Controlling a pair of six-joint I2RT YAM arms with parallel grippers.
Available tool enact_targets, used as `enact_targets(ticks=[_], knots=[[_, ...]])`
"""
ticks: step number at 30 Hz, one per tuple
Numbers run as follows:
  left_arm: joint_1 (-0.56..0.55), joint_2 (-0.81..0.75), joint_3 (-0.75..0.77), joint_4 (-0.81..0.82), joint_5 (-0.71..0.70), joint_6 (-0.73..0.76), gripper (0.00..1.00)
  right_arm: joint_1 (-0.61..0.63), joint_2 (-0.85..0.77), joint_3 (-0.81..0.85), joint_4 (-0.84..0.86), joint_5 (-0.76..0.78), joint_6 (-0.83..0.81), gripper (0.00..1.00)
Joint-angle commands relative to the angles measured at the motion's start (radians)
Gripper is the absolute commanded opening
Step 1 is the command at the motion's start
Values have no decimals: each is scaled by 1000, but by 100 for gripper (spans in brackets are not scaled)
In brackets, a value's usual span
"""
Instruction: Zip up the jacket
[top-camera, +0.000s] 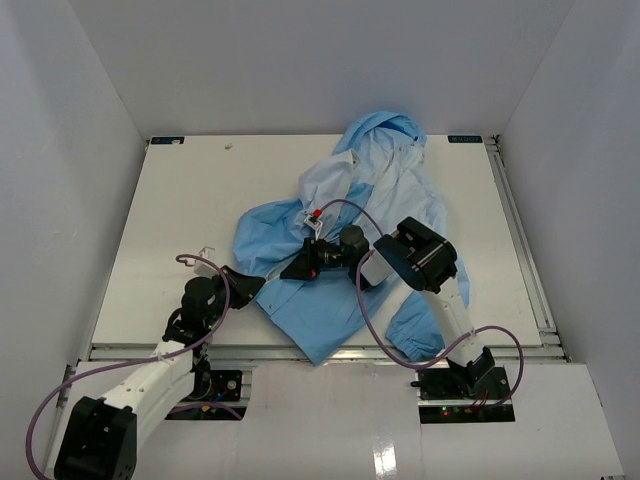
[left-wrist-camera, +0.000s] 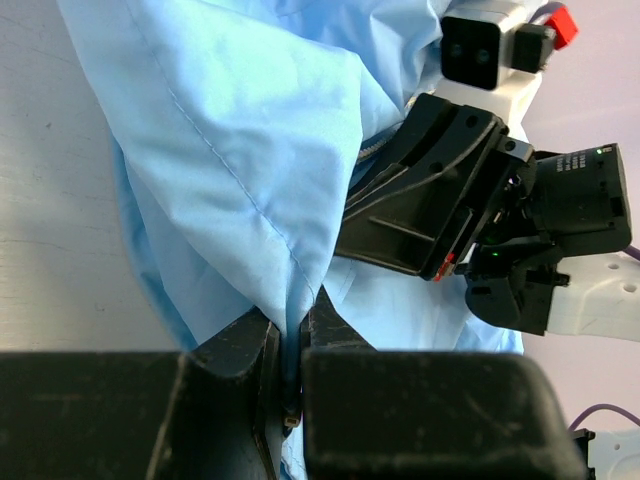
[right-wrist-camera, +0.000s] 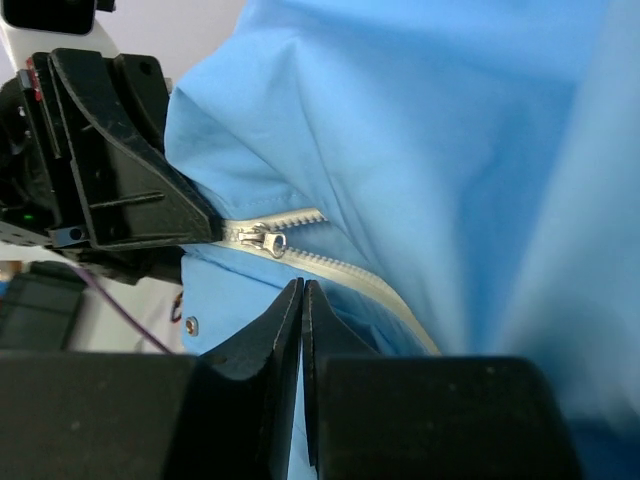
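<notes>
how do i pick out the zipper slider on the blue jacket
Find the large light blue thin fabric jacket on the white table. A pale toothed zipper strip crosses its front. The small silver metal slider rides on that strip just past the shut right gripper, the only silvery piece on the white teeth.

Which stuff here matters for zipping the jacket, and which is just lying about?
Job: jacket, zipper, slider, left pincer shut on a jacket fold, right pincer shut just below the zipper.
Lying about: table, purple cable.
</notes>
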Motion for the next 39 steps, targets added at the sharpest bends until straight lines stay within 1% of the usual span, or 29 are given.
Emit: enact_targets(ticks=[1,6,7,9,10,13,17,21,27,39], knots=[[3,-32,-110,9,14,15,0,-19,-101,-24,-70,84,-184,8],[3,-28,-121,20,17,17,0,-18,-130,-19,-105,70,-215,8],[3,-24,-123,25,18,17,0,-17,-130,-19,-101,67,-211,9],[1,-17,-123,32,20,17,0,-14,-130,-18,-89,62,-198,17],[3,-14,-123,34,21,19,0,-13,-127,-15,-69,51,-176,31],[1,-7,-124,40,22,20,0,-6,-117,-13,-10,25,-129,38],[3,-13,-127,40,22,20,0,13,-107,5,25,9,-87,43],[1,-19,-130,39,22,20,0,25,-87,25,42,9,-53,44],[2,-27,-130,36,22,19,0,35,-54,60,22,25,-33,43],[1,-29,-128,37,20,20,0,39,-52,65,-49,55,-75,43]])
